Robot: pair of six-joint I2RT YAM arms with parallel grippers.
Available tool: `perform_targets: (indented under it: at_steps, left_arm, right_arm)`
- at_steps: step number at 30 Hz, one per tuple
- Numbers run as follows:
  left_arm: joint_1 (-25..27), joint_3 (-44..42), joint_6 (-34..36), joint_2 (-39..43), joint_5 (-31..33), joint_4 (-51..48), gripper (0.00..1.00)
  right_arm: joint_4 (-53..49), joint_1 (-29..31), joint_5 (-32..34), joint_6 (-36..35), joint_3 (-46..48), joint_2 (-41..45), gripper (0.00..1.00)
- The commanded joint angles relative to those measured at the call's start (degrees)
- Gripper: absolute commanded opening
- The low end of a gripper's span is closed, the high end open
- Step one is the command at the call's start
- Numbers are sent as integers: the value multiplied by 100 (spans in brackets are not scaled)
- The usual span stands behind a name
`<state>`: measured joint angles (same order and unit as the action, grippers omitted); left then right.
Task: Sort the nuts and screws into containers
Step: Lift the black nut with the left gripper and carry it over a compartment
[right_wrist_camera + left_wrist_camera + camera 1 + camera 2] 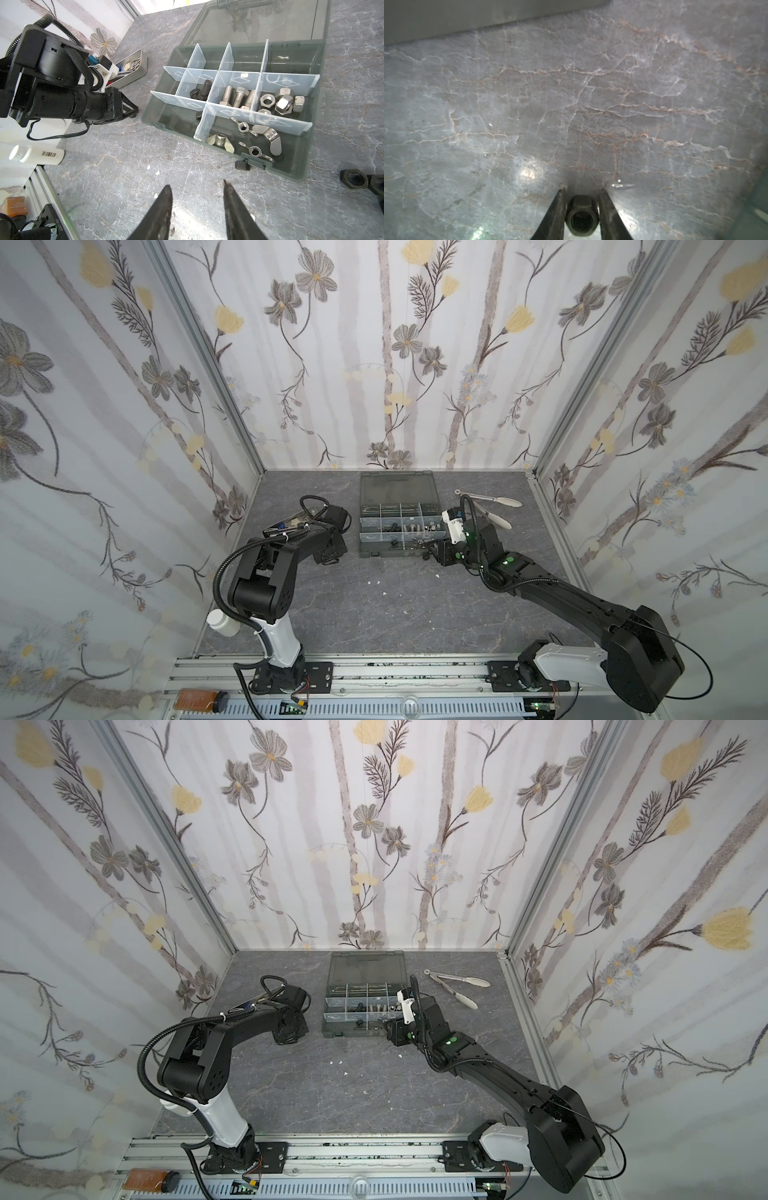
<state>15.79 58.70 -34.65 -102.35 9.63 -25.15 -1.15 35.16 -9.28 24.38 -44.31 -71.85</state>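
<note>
In the left wrist view my left gripper (582,188) is low on the grey marble table, its two fingers pressed against the sides of a dark hex nut (581,216) seen end-on. In both top views it sits left of the organizer box (365,553) (328,1033). My right gripper (197,185) hangs open over bare table at the box's front right corner, nothing between its fingers. The containers (291,172) hold black screws (204,90), silver screws (239,97), silver nuts (282,101) and wing nuts (268,137). Loose black nuts (353,178) lie beside the box.
A small black piece (242,165) lies against the box's front wall. The clear lid (397,485) lies open toward the back wall. A metal tray of tools (133,70) is behind the left arm, a white bottle (37,154) at the table's left edge, tongs (494,506) at back right.
</note>
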Motion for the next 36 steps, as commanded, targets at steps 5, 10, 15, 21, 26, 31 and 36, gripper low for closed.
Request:
perform_targets:
  at_steps: [5,10,15,21,26,31,36]
  left_arm:
    - [3,-69,110,97,-460,-14,13]
    - [22,-128,196,467,-460,-129,10]
    - [117,-200,231,995,-462,-248,11]
    - [122,-363,232,1182,-522,-238,13]
    - [236,-436,166,1467,-618,-201,12]
    - [679,22,183,1639,-548,-517,13]
    - [1145,583,144,1498,-550,-688,13]
  right_arm:
    - [63,-9,30,-52,-102,13,42]
    - [2,-9,41,-39,-164,-4,42]
    - [-129,-7,136,-48,-238,-4,42]
    - [-244,-11,183,-54,-301,3,42]
    - [-355,-10,268,-39,-324,82,43]
    - [-377,-18,326,-26,-250,67,43]
    - [-355,-62,271,66,-137,83,43]
